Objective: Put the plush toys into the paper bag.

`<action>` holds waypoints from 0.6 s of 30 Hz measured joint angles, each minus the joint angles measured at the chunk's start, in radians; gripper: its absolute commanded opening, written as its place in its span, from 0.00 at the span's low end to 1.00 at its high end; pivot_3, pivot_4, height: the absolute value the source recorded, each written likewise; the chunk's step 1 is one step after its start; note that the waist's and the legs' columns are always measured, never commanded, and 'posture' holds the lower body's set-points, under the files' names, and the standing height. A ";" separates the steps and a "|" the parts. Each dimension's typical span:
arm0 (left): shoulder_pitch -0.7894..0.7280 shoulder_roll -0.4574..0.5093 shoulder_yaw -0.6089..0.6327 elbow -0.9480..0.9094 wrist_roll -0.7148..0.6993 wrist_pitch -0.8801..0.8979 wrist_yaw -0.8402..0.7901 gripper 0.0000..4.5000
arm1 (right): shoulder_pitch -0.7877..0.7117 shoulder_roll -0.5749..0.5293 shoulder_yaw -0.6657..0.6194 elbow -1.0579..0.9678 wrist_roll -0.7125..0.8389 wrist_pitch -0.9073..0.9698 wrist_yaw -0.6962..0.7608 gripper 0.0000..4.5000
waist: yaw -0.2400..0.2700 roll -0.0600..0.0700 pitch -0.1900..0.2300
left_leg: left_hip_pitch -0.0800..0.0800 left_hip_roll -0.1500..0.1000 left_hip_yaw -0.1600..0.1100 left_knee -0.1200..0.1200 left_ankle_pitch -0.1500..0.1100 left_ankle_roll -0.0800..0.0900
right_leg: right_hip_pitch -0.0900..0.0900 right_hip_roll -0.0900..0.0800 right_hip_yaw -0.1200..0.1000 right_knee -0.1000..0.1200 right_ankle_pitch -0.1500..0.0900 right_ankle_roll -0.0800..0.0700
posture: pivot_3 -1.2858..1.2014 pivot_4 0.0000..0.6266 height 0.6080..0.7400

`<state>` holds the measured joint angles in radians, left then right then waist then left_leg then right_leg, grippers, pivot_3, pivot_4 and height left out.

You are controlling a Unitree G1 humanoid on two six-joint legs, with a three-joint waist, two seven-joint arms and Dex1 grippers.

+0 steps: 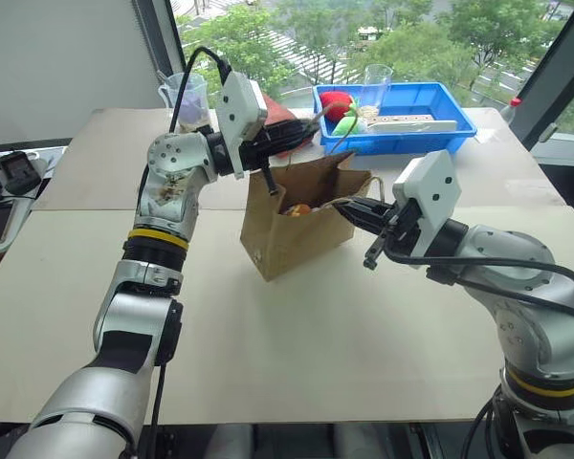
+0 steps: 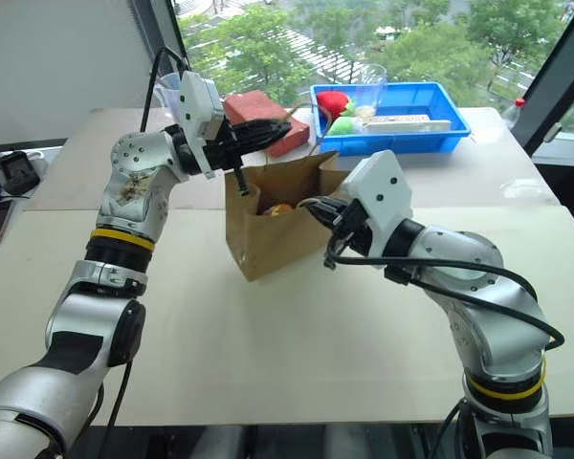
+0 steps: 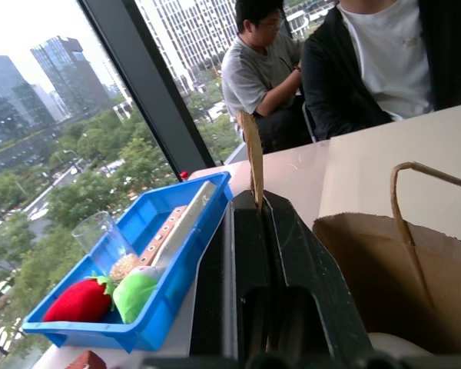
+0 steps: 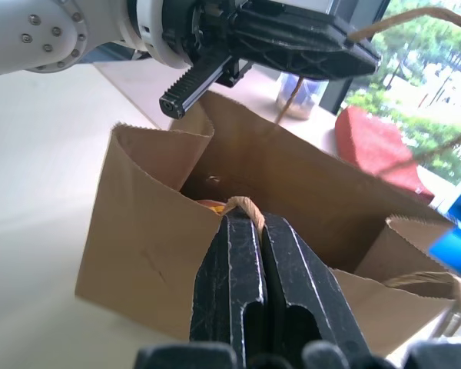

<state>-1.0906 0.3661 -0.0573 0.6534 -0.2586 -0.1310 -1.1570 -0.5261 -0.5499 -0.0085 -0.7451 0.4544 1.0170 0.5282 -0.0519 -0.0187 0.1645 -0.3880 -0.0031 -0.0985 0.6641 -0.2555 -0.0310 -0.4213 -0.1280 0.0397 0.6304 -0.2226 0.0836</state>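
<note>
The brown paper bag [image 1: 292, 229] stands open in the middle of the table. My left gripper [image 1: 304, 127] hangs above its far rim, shut on the far cord handle [image 3: 251, 150]. At the near rim my right gripper [image 1: 344, 209] is shut on the other cord handle [image 4: 243, 204]. Both grippers hold their handles up over the bag's mouth. An orange-brown bit of a plush toy [image 1: 298, 208] shows down inside the bag; the rest of the inside is hidden by the bag's walls.
A blue tray [image 1: 450, 137] behind the bag holds red and green soft strawberries [image 1: 339, 108], a white strip and a clear cup. A reddish block [image 2: 258, 107] and a measuring cup [image 1: 186, 98] stand behind my left arm. People sit beyond the table [image 3: 346, 61].
</note>
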 measured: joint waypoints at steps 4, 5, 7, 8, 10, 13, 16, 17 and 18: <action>0.037 0.024 -0.009 0.002 0.003 0.041 -0.068 0.00 | -0.044 0.065 0.109 0.057 -0.004 0.022 -0.036 0.01 | -0.005 0.000 0.000 | 0.000 0.000 0.000 0.001 0.000 0.000 | 0.000 0.000 0.000 0.000 0.000 0.000 | 0.52 0.24 1.00; 0.047 0.024 -0.011 -0.001 0.004 0.048 -0.071 0.00 | -0.059 0.072 0.124 0.078 -0.011 0.019 -0.041 0.01 | -0.005 0.000 0.000 | 0.000 0.000 0.000 0.001 0.000 0.000 | 0.000 0.000 0.000 0.000 0.000 0.000 | 0.52 0.24 1.00; 0.073 0.025 -0.010 -0.019 0.004 0.068 -0.070 0.06 | -0.091 0.074 0.153 0.133 -0.037 0.002 -0.051 0.00 | -0.003 0.000 0.000 | 0.000 0.000 -0.001 0.001 0.001 -0.001 | 0.000 0.000 0.000 0.000 0.000 0.000 | 0.52 0.24 1.00; 0.085 0.026 -0.008 -0.037 0.001 0.086 -0.068 0.13 | -0.100 0.074 0.159 0.156 -0.048 -0.013 -0.051 0.00 | -0.001 0.000 0.000 | 0.000 0.000 -0.001 0.001 0.001 -0.001 | 0.000 0.000 0.000 0.000 0.000 0.000 | 0.52 0.24 1.00; 0.121 0.034 0.005 -0.127 -0.029 0.161 -0.062 0.29 | -0.109 0.065 0.168 0.201 -0.070 -0.058 -0.044 0.00 | 0.001 0.000 0.000 | -0.001 0.000 -0.002 0.001 0.001 -0.001 | 0.000 0.000 0.000 0.000 0.000 0.000 | 0.52 0.24 1.00; 0.184 0.087 0.033 -0.315 -0.082 0.292 -0.036 0.62 | -0.113 0.048 0.171 0.242 -0.084 -0.115 -0.015 0.07 | -0.008 0.000 0.000 | -0.001 0.000 -0.002 0.000 0.001 -0.001 | -0.001 0.000 0.000 0.000 0.000 0.000 | 0.52 0.24 1.00; 0.275 0.152 0.093 -0.524 -0.148 0.436 0.027 0.95 | -0.116 0.027 0.165 0.267 -0.087 -0.151 0.016 0.28 | -0.017 0.000 0.000 | 0.000 0.000 -0.002 -0.001 0.001 -0.001 | -0.001 0.000 0.000 0.000 0.000 0.000 | 0.52 0.24 1.00; 0.320 0.182 0.117 -0.601 -0.175 0.484 0.052 1.00 | -0.116 0.018 0.160 0.272 -0.086 -0.161 0.030 0.36 | -0.022 0.000 0.000 | 0.000 0.000 -0.002 -0.002 0.001 -0.001 | -0.001 0.000 0.000 0.000 0.000 0.000 | 0.52 0.24 1.00; 0.361 0.209 0.139 -0.655 -0.189 0.522 0.069 1.00 | -0.117 0.010 0.155 0.280 -0.084 -0.168 0.041 0.44 | -0.022 0.000 0.000 | 0.001 0.000 -0.002 -0.002 0.000 -0.001 | -0.001 0.000 0.000 0.001 0.000 0.000 | 0.52 0.24 1.00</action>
<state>-0.7293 0.5751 0.0817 -0.0020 -0.4477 0.3907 -1.0879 -0.6431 -0.5403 0.1469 -0.4650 0.3702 0.8492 0.5696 -0.0737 -0.0184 0.1645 -0.3869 -0.0027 -0.1002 0.6623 -0.2551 -0.0318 -0.4223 -0.1280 0.0401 0.6314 -0.2227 0.0837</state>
